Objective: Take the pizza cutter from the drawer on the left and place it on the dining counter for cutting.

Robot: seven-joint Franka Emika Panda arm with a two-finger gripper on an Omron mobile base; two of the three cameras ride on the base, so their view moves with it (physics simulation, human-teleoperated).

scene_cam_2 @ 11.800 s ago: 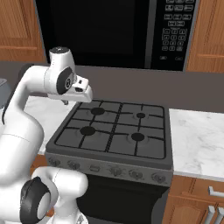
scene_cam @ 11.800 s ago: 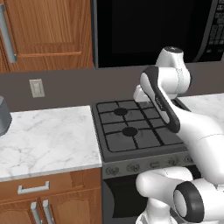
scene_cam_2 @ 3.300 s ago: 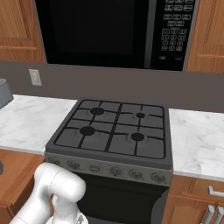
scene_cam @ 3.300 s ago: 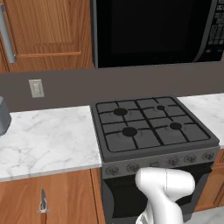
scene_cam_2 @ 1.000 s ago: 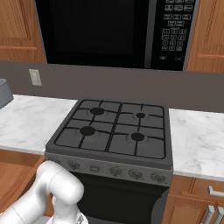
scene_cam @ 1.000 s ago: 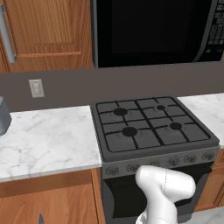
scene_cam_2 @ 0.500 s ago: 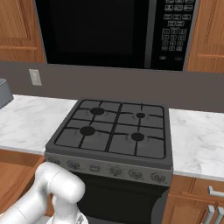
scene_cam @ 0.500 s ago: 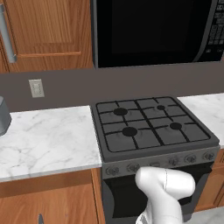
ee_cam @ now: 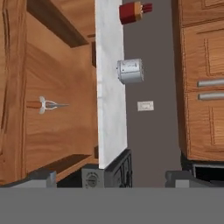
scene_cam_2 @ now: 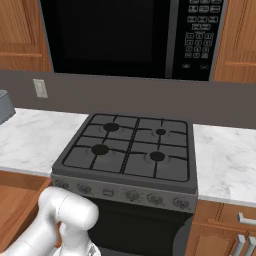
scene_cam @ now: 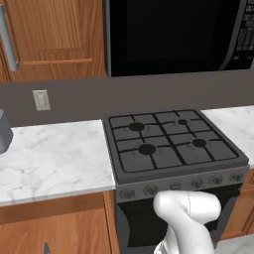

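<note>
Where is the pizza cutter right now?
In the hand view, the pizza cutter lies flat on the floor of the open drawer, at the picture's left, beside the marble worktop's edge and untouched.

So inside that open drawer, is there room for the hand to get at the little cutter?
Yes. The pizza cutter lies alone on the floor of the drawer, bare wood on every side of it. The marble worktop has a free stretch between the grey toaster and the stove. The open gripper has nothing between its tips.
</note>
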